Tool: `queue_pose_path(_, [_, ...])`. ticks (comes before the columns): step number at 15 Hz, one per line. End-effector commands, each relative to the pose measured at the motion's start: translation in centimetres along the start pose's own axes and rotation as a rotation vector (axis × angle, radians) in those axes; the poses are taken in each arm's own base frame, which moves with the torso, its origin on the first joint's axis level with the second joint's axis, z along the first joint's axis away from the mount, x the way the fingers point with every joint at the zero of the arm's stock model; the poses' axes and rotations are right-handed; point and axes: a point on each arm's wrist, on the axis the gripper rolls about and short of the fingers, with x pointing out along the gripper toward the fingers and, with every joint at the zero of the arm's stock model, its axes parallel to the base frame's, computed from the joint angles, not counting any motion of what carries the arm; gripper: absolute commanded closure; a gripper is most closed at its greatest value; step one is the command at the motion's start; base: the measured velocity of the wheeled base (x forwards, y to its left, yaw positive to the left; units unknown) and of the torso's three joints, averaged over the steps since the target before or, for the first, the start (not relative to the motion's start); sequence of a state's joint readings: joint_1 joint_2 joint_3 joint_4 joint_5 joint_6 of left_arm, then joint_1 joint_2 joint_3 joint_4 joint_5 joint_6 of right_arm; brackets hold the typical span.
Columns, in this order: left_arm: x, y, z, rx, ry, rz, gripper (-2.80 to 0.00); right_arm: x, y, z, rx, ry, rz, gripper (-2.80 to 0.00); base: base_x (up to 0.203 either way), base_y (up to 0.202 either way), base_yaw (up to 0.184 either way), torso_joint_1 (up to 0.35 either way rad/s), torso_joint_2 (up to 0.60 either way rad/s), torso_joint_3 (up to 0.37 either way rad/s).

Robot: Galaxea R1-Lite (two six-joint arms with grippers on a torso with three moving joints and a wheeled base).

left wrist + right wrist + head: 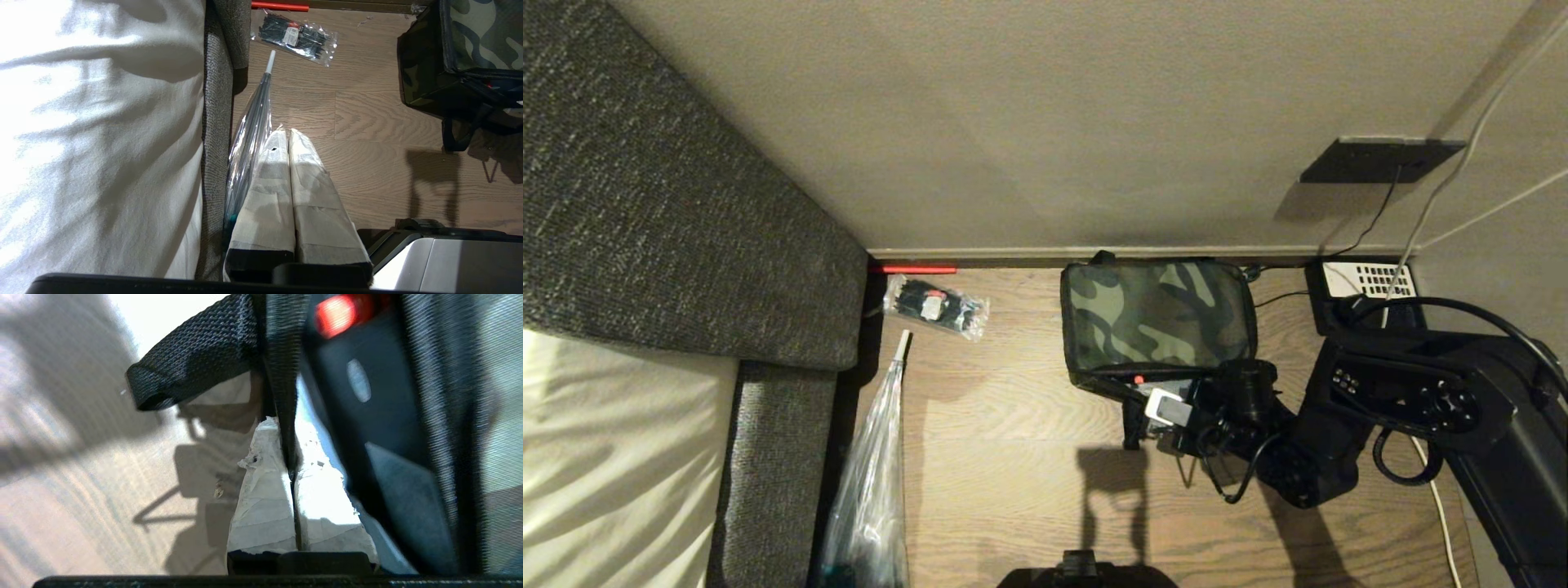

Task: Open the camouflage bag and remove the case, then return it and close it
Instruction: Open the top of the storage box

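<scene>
Wood floor (1013, 457), camouflage bag (1156, 314) against the wall; my right gripper (291, 457) pinches its front strap (282, 375) so the lid can lift.

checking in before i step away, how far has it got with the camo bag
Barely started. The camouflage bag sits on the floor with its lid down, and no case is in view. The right gripper is shut on a black strap at the bag's near edge. Opening, removing the case, returning it and closing remain. The left gripper hangs idle.

Camouflage bag (1156, 322) on wood floor against wall, lid down.
</scene>
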State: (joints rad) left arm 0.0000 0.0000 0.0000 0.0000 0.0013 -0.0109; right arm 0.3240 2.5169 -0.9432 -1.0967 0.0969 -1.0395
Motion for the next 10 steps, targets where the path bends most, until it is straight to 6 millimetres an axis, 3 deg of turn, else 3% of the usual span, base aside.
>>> queue_pose_path(1, [0.0, 0.0, 0.0, 0.0, 0.0, 0.0, 0.0, -0.3, 0.1, 0.1, -0.006, 0.002, 0.007, 0.0, 0.0, 0.0, 0.0, 0.0, 0.0, 0.0])
queue_pose_path(6, [0.0, 0.0, 0.0, 0.0, 0.0, 0.0, 0.0, -2.3, 1.7, -0.6, 0.004, 0.04, 0.087, 0.0, 0.0, 0.0, 0.0, 0.0, 0.0, 0.0])
queue_pose_path(10, [0.0, 0.0, 0.0, -0.001, 0.0, 0.0, 0.0, -2.2, 1.8, -0.3, 0.011, 0.035, 0.083, 0.0, 0.0, 0.0, 0.0, 0.0, 0.0, 0.0])
